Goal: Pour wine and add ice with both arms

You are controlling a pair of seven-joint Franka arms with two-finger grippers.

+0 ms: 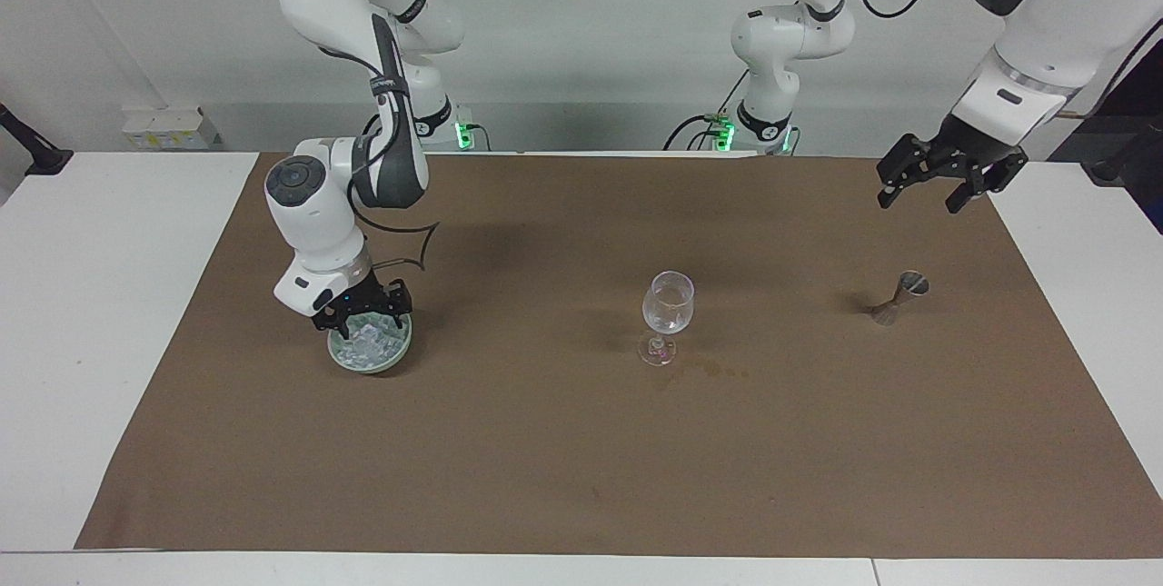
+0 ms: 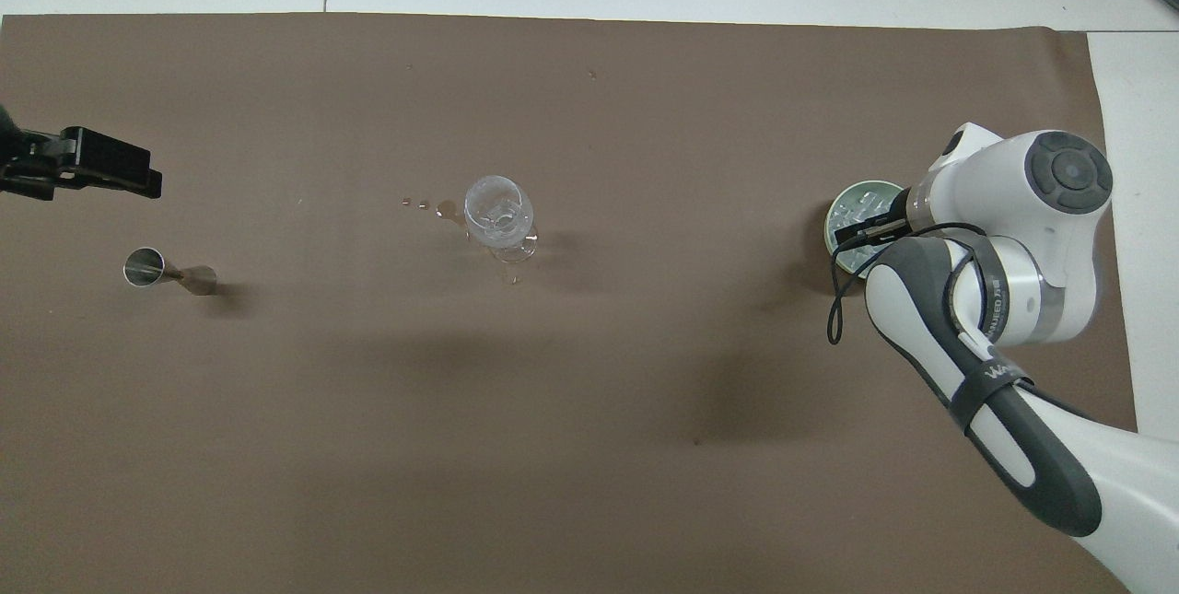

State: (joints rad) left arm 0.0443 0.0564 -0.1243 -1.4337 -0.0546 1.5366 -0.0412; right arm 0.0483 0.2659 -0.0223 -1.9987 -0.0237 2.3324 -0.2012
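Two arms busy: we judge ice pickup under way. Right gripper (image 1: 362, 321) down in bowl (image 1: 397, 355) w/ ice (image 1: 372, 345), fingers spread wide; next: close, carry to glass (image 1: 668, 302). Left gripper (image 1: 945, 179) above jigger (image 1: 899, 296), fingers wide.

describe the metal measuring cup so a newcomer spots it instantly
Start at the brown mat covering the table, then go to the left arm's end. There, beside the stemmed glass, stands the jigger: a small silvery hourglass-shaped cup, the only metal item.

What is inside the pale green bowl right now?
The pale green bowl holds ice, a pile of small clear chunks. The right gripper is down in the bowl with its fingers spread over the ice, covering part of the pile in both views.
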